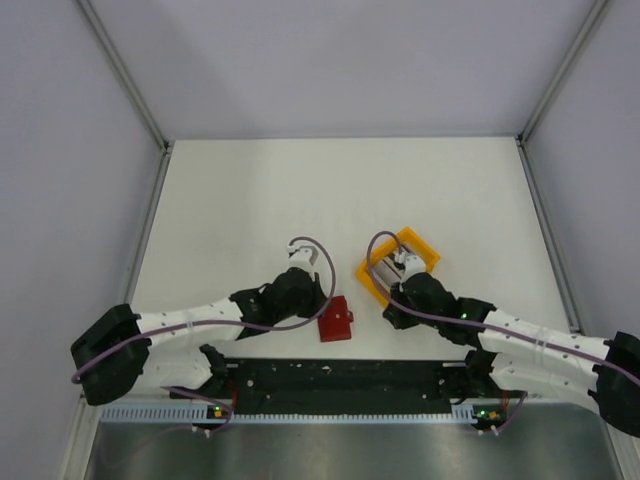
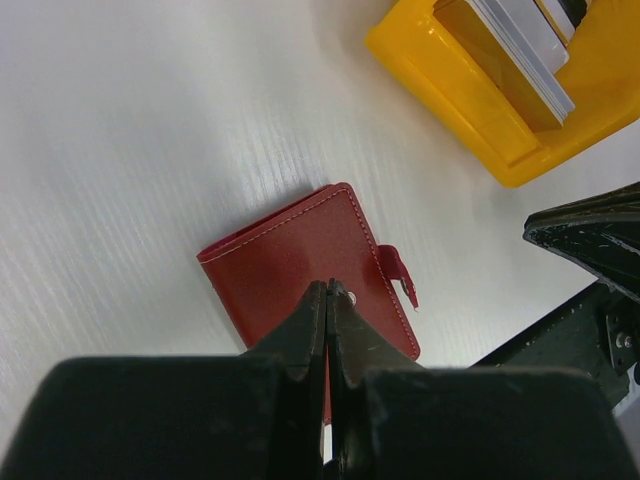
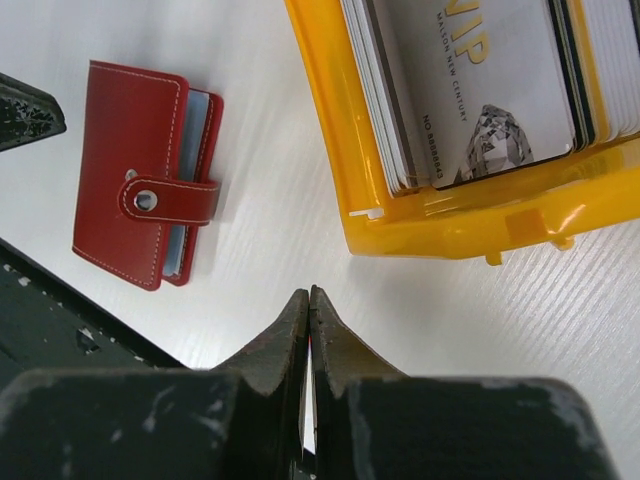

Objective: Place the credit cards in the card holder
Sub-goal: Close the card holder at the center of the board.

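Both jaws are pressed together, empty. The card holder (image 2: 300,265) lies shut but unsnapped beneath the left jaws; credit cards (image 3: 470,90) are stood edgewise ahead of the right jaws, likely for pinching.

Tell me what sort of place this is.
Likely a lab robot test cell: white table walled by plain panels, two arms bolted at its near edge, yellow bin of credit cards.
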Robot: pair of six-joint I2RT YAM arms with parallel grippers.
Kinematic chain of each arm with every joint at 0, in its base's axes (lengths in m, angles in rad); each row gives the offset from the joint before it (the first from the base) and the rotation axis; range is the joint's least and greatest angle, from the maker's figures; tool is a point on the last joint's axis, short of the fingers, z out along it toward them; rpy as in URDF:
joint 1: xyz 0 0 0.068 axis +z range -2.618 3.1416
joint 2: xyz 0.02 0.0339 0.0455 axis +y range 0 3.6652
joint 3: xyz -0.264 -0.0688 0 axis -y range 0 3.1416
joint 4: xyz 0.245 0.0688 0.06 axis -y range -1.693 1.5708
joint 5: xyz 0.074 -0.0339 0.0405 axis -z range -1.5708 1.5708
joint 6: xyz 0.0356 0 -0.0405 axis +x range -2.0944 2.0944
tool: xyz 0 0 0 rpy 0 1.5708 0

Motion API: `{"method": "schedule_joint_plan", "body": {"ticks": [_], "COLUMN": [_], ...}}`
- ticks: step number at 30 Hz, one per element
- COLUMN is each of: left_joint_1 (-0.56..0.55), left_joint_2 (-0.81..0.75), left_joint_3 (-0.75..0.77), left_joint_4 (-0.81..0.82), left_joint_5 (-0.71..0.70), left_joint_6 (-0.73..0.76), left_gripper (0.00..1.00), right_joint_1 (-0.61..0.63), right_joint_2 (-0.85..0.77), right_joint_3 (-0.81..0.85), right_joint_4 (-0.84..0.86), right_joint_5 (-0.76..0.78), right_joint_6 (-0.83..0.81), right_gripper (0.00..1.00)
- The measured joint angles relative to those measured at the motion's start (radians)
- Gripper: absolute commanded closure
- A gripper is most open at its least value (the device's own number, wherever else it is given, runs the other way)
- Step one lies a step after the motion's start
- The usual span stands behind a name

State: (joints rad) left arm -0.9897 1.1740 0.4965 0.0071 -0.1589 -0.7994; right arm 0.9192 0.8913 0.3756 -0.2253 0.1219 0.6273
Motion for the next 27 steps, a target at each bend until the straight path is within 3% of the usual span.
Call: {"method": "schedule_joint_plan", "body": {"ticks": [8,27], "left_joint_1": [0.0,-0.001], "left_joint_2": [0.08,0.057], "left_joint_3": [0.001,-0.039], "left_joint_4": [0.007,-0.011], "left_joint_5": [0.024,0.073], "left_joint_6": [0.021,0.031], "left_gripper": [1.0,1.0], "right_joint_1": [0.0,-0.001], "right_joint_2": [0.041,0.283], "right_joint_3": [0.006,0.069], "right_joint_4": [0.056,0.268], "right_joint_5": [-0.055,-0.208], "right_joint_6": [-0.03,-0.038], "right_gripper": [1.0,1.0]}}
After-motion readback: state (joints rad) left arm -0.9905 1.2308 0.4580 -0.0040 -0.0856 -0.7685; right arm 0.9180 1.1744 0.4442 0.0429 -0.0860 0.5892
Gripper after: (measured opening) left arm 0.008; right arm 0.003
